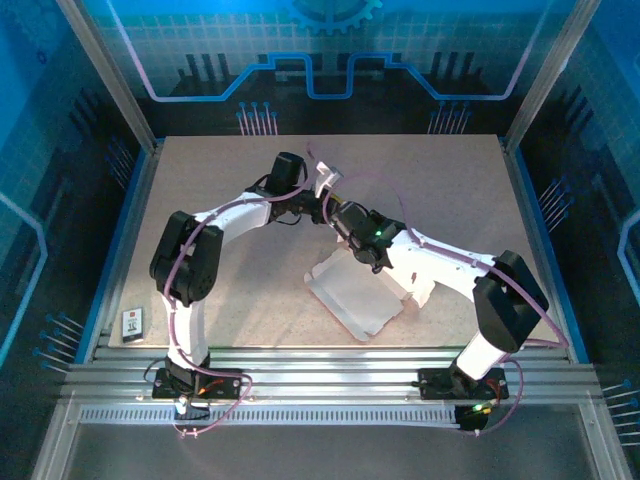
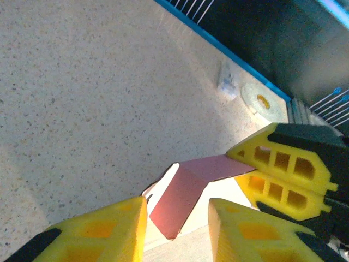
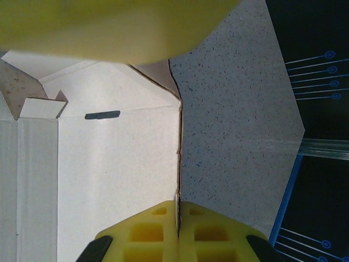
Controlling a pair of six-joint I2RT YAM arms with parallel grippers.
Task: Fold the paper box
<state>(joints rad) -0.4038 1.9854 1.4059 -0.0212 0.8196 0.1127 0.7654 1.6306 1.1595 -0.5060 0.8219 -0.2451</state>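
The paper box (image 1: 360,300) lies mid-table as a pale sheet, its far part lifted off the surface. My right gripper (image 3: 179,210) is shut on the box's thin edge, with the whitish inner side (image 3: 109,174) spreading to its left. From the left wrist the pink flap (image 2: 182,196) hangs bent at a crease, its far end pinched in the right gripper (image 2: 235,164). My left gripper (image 2: 177,229) is open just short of that flap, not touching it. From above, the left gripper (image 1: 308,200) and right gripper (image 1: 335,208) meet at the lifted flap (image 1: 325,180).
A small dark card (image 1: 134,321) lies by the table's near left edge. A pale disc (image 2: 264,103) and a small white item (image 2: 226,84) sit by the blue table border (image 2: 218,46). Speckled tabletop (image 1: 220,300) spreads around the box.
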